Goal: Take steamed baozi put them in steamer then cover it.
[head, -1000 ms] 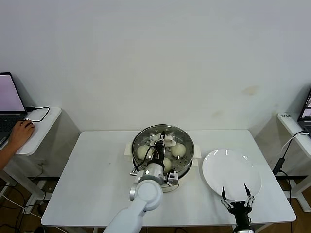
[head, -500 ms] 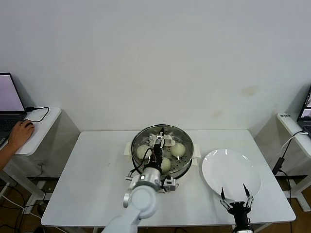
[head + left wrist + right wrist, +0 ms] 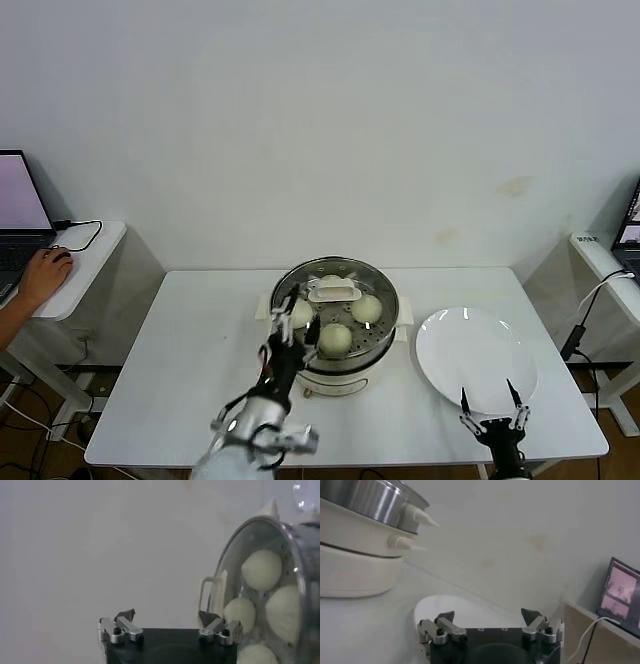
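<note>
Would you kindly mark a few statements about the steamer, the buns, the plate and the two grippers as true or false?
1. The cover sits on the steamer. True.
2. The left gripper is clamped on the cover's handle. False: it is open and holds nothing, at the steamer's near-left side.
3. One baozi lies on the white plate. False: the plate is bare; the baozi are in the steamer.
4. The right gripper is open at the plate's near edge. True.
5. The steamer stands left of the plate. True.
</note>
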`<act>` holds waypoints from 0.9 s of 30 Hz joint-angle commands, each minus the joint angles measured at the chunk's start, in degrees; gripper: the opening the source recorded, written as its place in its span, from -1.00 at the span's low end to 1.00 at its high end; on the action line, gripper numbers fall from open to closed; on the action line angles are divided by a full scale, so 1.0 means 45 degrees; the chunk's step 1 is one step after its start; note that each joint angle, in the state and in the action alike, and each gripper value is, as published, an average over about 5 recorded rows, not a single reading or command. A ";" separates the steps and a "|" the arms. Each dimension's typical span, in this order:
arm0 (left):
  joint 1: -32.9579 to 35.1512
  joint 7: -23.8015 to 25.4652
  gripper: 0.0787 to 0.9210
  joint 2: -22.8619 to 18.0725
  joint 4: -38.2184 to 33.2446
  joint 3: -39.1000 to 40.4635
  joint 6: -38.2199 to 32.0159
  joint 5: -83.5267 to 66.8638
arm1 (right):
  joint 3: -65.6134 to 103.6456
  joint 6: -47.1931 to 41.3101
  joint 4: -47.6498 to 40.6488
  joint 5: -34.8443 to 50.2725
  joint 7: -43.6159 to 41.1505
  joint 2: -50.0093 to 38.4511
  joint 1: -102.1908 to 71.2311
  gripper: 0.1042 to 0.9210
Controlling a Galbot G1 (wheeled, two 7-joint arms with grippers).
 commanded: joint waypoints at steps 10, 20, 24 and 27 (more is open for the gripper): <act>0.7861 -0.3968 0.77 -0.0766 -0.0809 -0.4569 -0.6274 -1.3779 | -0.0570 -0.0907 0.1339 0.2773 -0.0965 -0.2166 -0.1416 0.76; 0.7740 -0.3173 0.77 -0.0621 -0.0055 -0.5346 -0.6198 -1.6059 | -0.1069 -0.1167 0.1955 0.2728 -0.1190 -0.2300 -0.1926 0.76; 0.7869 -0.2770 0.77 -0.0500 -0.0018 -0.5361 -0.5968 -1.6195 | -0.1245 -0.1151 0.1913 0.2755 -0.1216 -0.2321 -0.1965 0.76; 0.7823 -0.2573 0.77 -0.0624 -0.0015 -0.5291 -0.5836 -1.5997 | -0.1452 -0.1484 0.2189 0.3463 -0.1398 -0.2411 -0.2127 0.76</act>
